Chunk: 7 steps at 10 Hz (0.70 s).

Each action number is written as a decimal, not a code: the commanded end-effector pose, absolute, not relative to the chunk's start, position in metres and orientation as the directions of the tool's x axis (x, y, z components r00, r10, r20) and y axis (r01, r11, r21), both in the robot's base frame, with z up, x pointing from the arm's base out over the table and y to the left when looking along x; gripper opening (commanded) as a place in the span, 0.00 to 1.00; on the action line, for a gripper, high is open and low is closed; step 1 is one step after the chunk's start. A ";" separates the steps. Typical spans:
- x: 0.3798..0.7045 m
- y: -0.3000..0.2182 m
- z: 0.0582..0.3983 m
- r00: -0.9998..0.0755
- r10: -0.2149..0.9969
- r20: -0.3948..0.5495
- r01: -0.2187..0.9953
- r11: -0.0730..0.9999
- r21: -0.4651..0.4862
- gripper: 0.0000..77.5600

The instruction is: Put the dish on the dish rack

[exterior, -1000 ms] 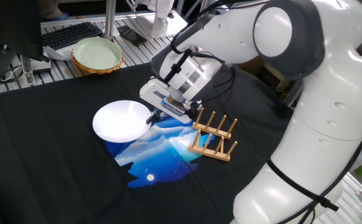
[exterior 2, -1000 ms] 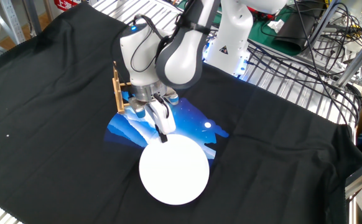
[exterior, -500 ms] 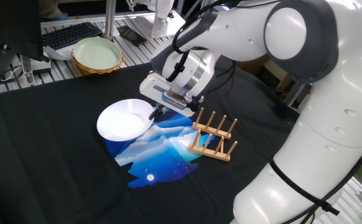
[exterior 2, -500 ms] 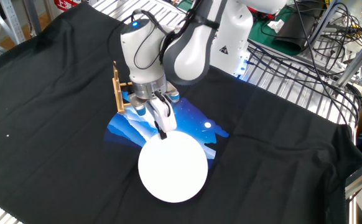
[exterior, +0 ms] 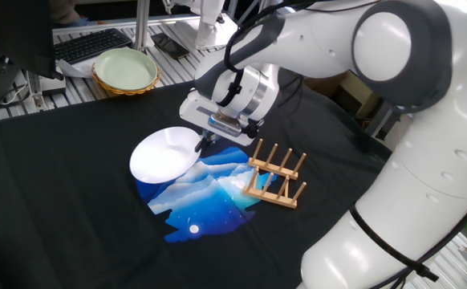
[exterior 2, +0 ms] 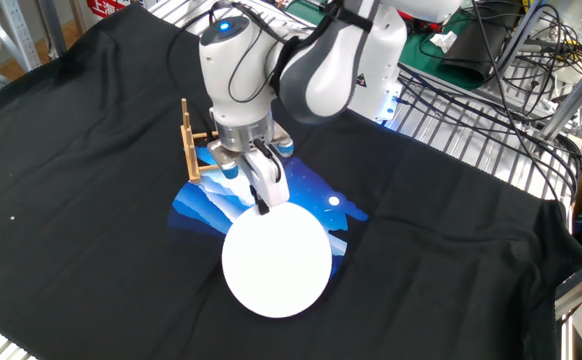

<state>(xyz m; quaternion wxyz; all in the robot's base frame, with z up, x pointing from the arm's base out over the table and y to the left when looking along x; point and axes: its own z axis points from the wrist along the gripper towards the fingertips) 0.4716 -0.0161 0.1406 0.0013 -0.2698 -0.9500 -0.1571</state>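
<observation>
Pinching the white plate [exterior: 164, 154] at its rim nearest the wooden dish rack [exterior: 275, 176], gripper [exterior: 202, 144] fingers closed on that thin edge, plate lifted off the black cloth [exterior: 65, 201] and tilted, far edge hanging lower over the black cloth. Rack standing just beside, pegs upright, empty. Step in hand judged as the carry toward the rack: best done by raising high enough to clear the peg tops, turning the plate toward upright before descending, lining its edge with a gap between two peg rows, and lowering slowly, since a glossy thin rim held at one point could swivel or slip. Compared with a second ago: plate higher and more tilted, shifted a little toward the rack in both views, wrist raised with it; rack and pale green bowl [exterior: 126, 70] unmoved
</observation>
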 end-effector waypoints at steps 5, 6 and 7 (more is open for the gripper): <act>0.466 -0.025 0.164 -0.877 0.479 0.042 0.478 0.859 0.181 0.01; 0.466 -0.027 0.169 -0.877 0.478 0.046 0.478 0.861 0.174 0.01; 0.467 -0.027 0.171 -0.877 0.478 0.048 0.478 0.861 0.170 0.01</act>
